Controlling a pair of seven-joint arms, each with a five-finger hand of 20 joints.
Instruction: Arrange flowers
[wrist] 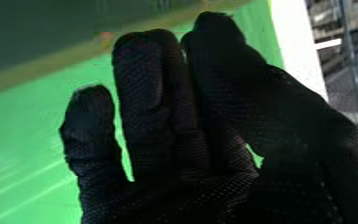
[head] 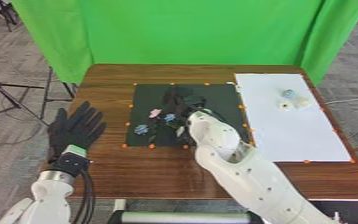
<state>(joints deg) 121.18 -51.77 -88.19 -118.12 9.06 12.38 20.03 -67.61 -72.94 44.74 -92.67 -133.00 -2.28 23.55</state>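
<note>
In the head view my right hand (head: 191, 103) is over the upper middle of the dark mat (head: 218, 91), dark against dark. Beside it lie a pink flower (head: 155, 113) and a blue flower (head: 170, 117), with another blue flower (head: 142, 129) nearer the mat's left edge. My left hand (head: 76, 126) is held open above the table's left side, fingers spread. In the right wrist view the right hand (wrist: 184, 165) has its fingers extended and thumb close by, and I see no flower between them. Whether it touches a stem on the mat is hidden.
On the white board (head: 291, 135) at the right sit a bluish flower (head: 288, 93), a white flower (head: 286, 105) and a cream one (head: 302, 102). Orange markers line mat and board. A green curtain (head: 193, 32) hangs behind the brown table (head: 131, 175).
</note>
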